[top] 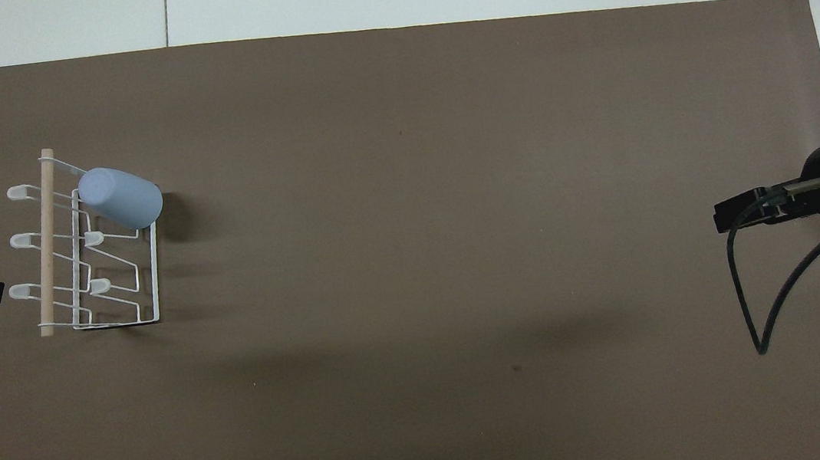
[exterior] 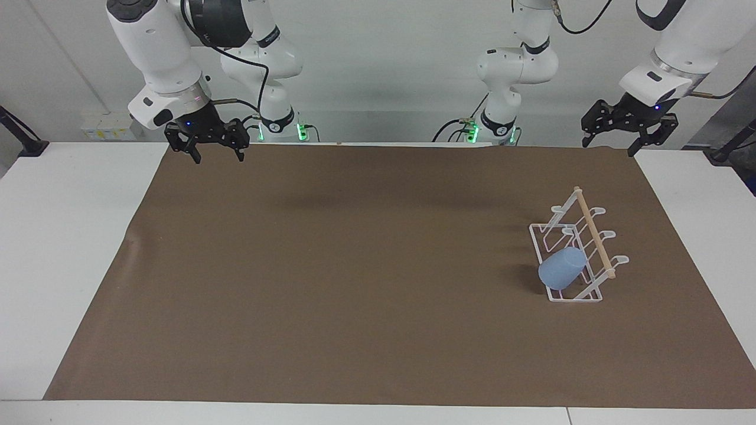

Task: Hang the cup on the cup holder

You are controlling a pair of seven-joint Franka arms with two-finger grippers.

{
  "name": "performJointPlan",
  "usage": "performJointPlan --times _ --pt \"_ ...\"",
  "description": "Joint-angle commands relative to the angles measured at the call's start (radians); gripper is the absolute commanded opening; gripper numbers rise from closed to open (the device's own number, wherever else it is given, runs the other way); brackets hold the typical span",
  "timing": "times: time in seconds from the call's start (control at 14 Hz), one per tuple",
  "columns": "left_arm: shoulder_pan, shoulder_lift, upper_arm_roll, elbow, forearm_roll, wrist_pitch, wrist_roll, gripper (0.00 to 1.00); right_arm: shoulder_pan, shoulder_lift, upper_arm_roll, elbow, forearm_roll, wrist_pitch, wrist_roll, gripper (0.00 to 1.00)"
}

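On the cup holder (exterior: 582,251), at the end farthest from the robots | you are seeing the light-blue cup (exterior: 561,268) sitting tilted over a prong, apparently hung | left gripper (exterior: 610,141) and right gripper (exterior: 217,155) are hanging open and empty, well apart from the cup holder, likely so nothing disturbs it.

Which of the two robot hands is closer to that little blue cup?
The left gripper: raised, open, at the cup's end of the table. The right gripper hangs open over the brown mat's edge at the right arm's end.
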Motion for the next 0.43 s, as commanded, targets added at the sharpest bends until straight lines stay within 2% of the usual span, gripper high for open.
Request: performJointPlan --times 0.0,0.36 --pt "-0.021 -0.022 0.006 -0.017 0.013 -0.012 -0.118 1.00 -0.006 -0.023 0.000 -0.025 -0.001 0.007 -0.016 1.00" --pt "-0.021 -0.022 0.005 -0.017 0.015 -0.012 -0.112 1.00 -0.012 -0.023 0.000 -0.025 -0.001 0.009 -0.014 1.00"
